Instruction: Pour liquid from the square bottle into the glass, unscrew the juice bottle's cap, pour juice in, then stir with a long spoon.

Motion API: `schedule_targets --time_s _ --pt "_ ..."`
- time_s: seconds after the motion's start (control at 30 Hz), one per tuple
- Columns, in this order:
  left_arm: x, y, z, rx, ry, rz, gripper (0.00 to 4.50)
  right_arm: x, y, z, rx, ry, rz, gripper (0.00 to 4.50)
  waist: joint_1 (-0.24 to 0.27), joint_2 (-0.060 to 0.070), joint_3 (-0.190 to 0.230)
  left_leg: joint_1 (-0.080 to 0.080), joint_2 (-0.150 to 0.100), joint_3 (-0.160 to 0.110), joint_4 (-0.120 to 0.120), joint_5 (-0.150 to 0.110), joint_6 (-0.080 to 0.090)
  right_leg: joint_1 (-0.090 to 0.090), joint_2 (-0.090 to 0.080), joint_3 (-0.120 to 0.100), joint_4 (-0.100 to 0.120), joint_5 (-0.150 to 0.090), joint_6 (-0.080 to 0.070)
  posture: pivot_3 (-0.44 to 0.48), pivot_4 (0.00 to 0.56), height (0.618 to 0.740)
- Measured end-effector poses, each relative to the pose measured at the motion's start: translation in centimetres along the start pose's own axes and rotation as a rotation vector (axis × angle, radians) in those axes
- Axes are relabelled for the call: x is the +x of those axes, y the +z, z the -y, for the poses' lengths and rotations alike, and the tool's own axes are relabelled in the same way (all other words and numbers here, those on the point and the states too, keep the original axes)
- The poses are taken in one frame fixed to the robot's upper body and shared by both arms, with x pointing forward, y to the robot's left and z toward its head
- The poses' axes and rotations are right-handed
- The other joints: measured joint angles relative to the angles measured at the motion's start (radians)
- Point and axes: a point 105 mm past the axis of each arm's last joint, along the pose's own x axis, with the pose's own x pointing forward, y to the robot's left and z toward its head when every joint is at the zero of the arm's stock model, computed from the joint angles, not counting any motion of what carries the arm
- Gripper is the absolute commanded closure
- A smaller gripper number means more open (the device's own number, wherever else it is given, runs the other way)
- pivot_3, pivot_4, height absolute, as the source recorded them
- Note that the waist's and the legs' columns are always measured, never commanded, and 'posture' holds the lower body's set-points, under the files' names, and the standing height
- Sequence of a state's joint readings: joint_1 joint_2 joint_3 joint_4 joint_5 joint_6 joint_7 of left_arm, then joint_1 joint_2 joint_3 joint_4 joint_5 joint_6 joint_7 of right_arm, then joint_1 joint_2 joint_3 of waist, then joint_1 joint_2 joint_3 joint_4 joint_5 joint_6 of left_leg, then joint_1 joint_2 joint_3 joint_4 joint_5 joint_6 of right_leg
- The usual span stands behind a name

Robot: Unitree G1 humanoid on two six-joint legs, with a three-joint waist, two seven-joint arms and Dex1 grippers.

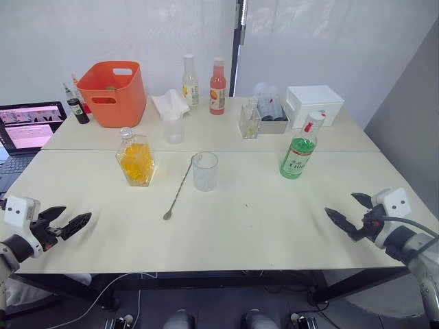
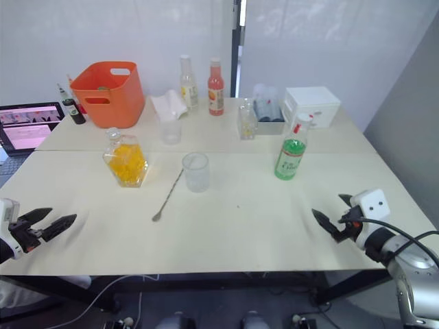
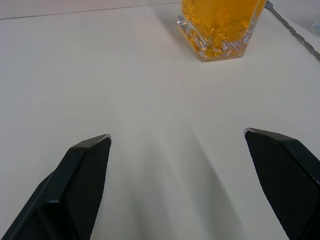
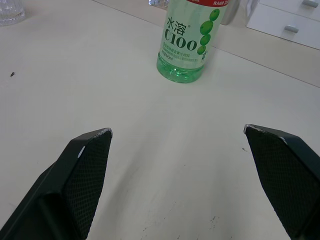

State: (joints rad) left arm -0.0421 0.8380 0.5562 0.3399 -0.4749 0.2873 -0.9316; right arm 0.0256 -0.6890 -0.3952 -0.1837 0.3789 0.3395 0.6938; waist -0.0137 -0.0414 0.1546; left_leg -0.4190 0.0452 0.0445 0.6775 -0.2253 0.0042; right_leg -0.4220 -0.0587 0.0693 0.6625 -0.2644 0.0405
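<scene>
— Two pale benches [image 1: 226, 226] pushed together, white walls behind?
— Yes. Both hands hover at the near edge, left hand [image 1: 68, 223] and right hand [image 1: 346, 214], fingers spread, holding nothing.
— Any writing?
— "C100" on the juice bottle [image 1: 299, 147], ahead of the right hand.
— And the square bottle [image 1: 135, 157]?
— Ahead of the left hand; the glass [image 1: 204, 171] and long spoon [image 1: 178, 188] lie between the hands, farther in.

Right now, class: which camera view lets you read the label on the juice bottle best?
The right wrist view: the juice bottle stands close ahead, its label's green lettering large and readable, though its top is cut off. The two head views show the whole bottle upright on the table, cap on, but the label is small. The left wrist view faces the square bottle.
</scene>
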Motion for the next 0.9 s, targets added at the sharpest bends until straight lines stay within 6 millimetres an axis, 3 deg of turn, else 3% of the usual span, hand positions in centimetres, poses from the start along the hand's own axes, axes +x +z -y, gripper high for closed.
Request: schedule_targets --time_s 0.1,0.2,0.3,0.43,0.6,0.9 --pt "-0.2 0.0 0.2 -0.031 0.042 0.019 0.00 0.8 0.8 -0.5 0.027 0.042 0.026 0.02 -0.004 0.000 0.000 0.000 0.000 0.000 0.000 0.000 0.000 0.000 -0.001 0.001 0.000 0.000 0.000 0.000 0.150 0.715" --pt "1.2 0.0 2.8 -0.116 0.060 0.099 0.00 2.3 4.5 -2.8 0.025 0.209 0.133 0.02 -0.007 0.001 0.000 0.001 0.001 -0.001 0.001 0.000 0.000 0.000 -0.001 0.002 0.001 0.001 0.001 0.000 0.150 0.715" --pt "2.0 -0.2 4.0 -0.174 0.119 0.114 0.00 2.4 7.1 -4.9 0.002 0.368 0.186 0.02 -0.002 -0.002 0.000 0.000 0.001 -0.003 0.000 0.000 0.000 0.001 0.002 0.000 0.001 0.001 0.001 0.000 0.150 0.715" --pt "3.4 1.3 4.9 -0.198 0.169 0.158 0.00 2.4 8.4 -7.1 0.025 0.528 0.202 0.02 0.009 -0.002 0.000 0.000 -0.001 -0.004 0.002 0.000 0.000 0.002 0.000 0.000 0.001 0.001 0.001 0.000 0.150 0.715" --pt "6.2 4.9 6.2 -0.227 0.187 0.263 0.00 1.9 10.3 -9.6 -0.011 0.723 0.222 0.02 0.013 -0.002 0.000 -0.001 -0.002 -0.004 0.003 0.000 0.000 0.002 0.000 0.000 0.000 0.002 0.002 0.000 0.150 0.715" --pt "10.2 7.0 8.3 -0.174 0.144 0.197 0.00 0.4 12.3 -12.3 -0.062 0.907 0.246 0.02 0.009 -0.002 0.000 -0.002 -0.005 -0.006 0.003 0.000 0.000 0.001 0.001 0.000 0.000 0.002 0.002 0.000 0.150 0.715"
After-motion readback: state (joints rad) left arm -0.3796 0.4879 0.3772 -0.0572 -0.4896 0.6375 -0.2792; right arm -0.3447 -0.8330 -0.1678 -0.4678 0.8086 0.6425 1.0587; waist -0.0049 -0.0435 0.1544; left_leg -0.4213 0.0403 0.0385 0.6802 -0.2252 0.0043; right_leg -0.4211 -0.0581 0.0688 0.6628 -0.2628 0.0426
